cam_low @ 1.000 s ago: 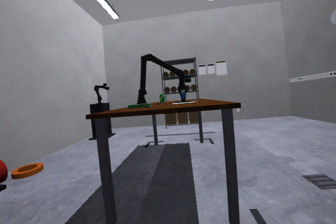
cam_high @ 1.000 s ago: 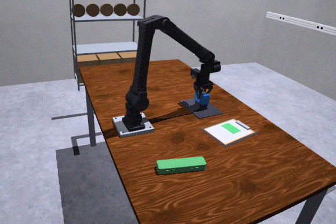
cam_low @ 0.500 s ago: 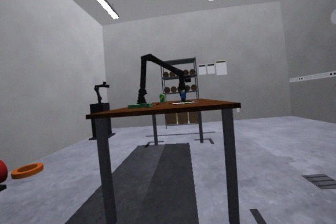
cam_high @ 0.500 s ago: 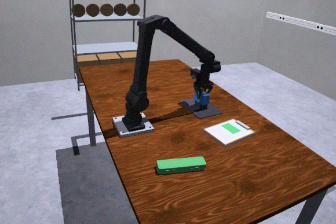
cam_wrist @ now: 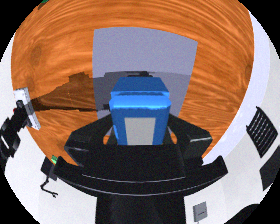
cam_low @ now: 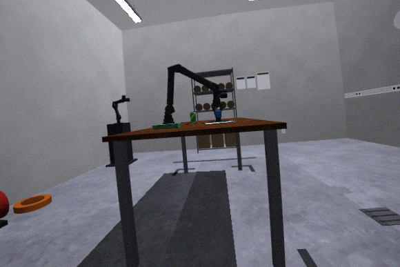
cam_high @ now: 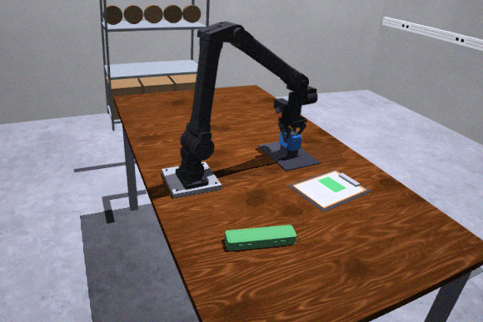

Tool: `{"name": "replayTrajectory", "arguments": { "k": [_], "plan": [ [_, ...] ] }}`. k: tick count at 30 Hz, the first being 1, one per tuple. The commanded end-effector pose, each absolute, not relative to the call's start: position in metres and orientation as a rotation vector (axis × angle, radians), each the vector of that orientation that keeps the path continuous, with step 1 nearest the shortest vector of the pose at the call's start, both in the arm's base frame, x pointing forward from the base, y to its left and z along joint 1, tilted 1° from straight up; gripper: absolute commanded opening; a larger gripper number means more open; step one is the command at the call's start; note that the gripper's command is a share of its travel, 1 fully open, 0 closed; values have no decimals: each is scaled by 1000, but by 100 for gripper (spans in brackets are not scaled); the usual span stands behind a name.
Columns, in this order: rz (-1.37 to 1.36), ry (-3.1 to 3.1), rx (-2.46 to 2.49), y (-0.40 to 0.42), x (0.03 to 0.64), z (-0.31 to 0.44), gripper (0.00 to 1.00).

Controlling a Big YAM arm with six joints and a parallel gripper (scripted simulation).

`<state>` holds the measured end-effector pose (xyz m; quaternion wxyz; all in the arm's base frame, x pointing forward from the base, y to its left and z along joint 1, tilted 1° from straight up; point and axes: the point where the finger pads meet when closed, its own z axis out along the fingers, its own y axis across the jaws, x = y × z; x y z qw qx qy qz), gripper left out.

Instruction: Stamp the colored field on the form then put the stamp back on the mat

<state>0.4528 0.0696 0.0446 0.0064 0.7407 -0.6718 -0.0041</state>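
End effector [cam_high: 292,135] [cam_low: 218,110] [cam_wrist: 139,113] clamped on one blue stamp [cam_high: 292,142] [cam_low: 218,114] [cam_wrist: 141,106]
One form [cam_high: 320,193] [cam_low: 220,123], print too small to read, near one mat [cam_high: 301,161] [cam_wrist: 141,50].

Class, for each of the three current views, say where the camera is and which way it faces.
Top: raised off the table's near end, angled down along it; whole arm shows.
Exterior: low, beyond the table's end, facing the back wall; whole arm shows.
Wrist: on the arm, facing past the end effector and blue stamp; fingers show.
Top and exterior share the shelf rack.
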Motion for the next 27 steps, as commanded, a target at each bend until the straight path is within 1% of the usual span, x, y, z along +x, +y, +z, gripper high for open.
{"name": "replayTrajectory", "arguments": {
  "k": [1,10,13,23,26,27],
  "plan": [
    [12,-2136,2307,68,462,46,33],
    [13,-2136,2307,68,462,47,33],
    [58,-2160,2333,71,475,78,33],
    [60,-2160,2335,71,474,112,33],
    [53,-2156,2331,71,474,111,33],
    [22,-2140,2314,71,473,97,33]
  ]
}}
